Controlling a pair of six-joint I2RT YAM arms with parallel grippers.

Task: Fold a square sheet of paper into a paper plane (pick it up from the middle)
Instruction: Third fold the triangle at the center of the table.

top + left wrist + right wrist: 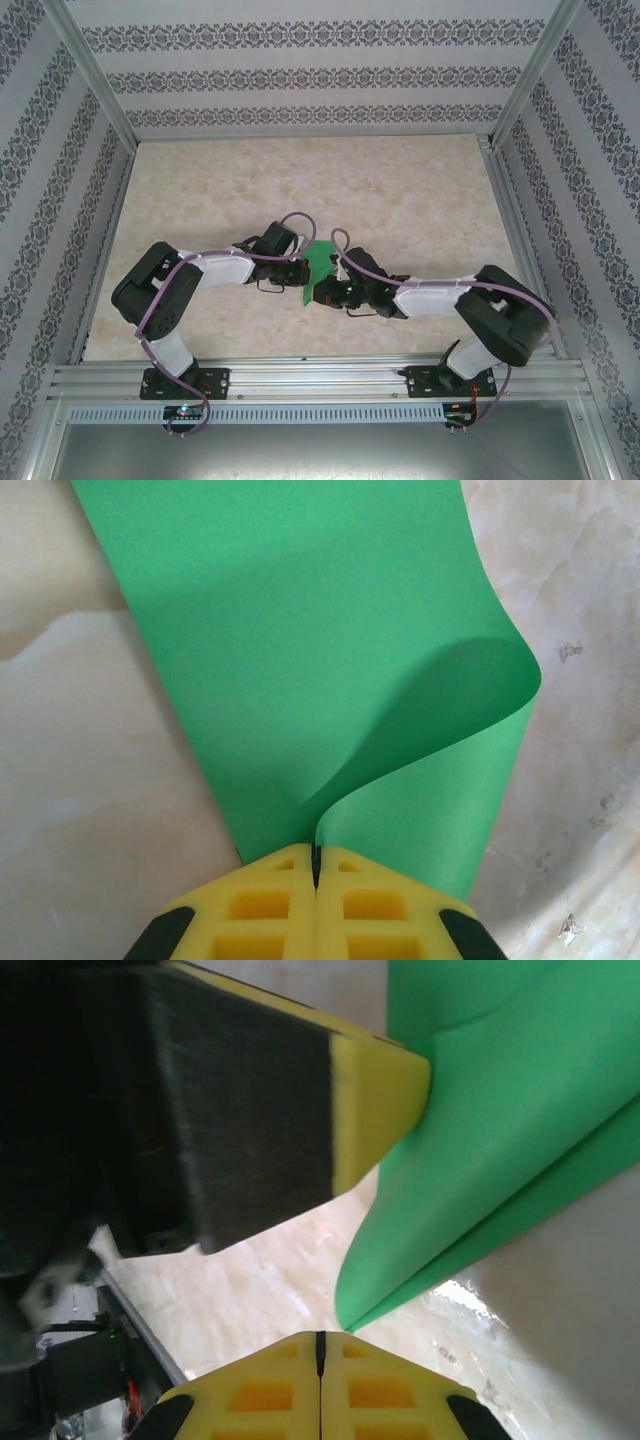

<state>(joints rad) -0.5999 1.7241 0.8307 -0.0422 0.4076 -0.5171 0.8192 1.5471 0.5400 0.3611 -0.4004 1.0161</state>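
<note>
The square sheet of paper (318,262) is bright green and held off the marble table between the two arms. My left gripper (316,855) is shut on its near edge, and the sheet (300,630) curls into a loose fold on the right side. In the top view the left gripper (305,272) sits at the paper's left edge. My right gripper (320,1345) is shut with nothing between its fingers. A folded corner of the sheet (480,1130) hangs just above and right of its tips. The left gripper's yellow finger (375,1090) presses the paper at the upper left there. From above, the right gripper (331,294) is at the paper's right edge.
The marble tabletop (250,180) stretches away behind the arms. Patterned walls (300,75) and aluminium posts (95,75) close it in on three sides. A metal rail (320,378) runs along the near edge, carrying both arm bases.
</note>
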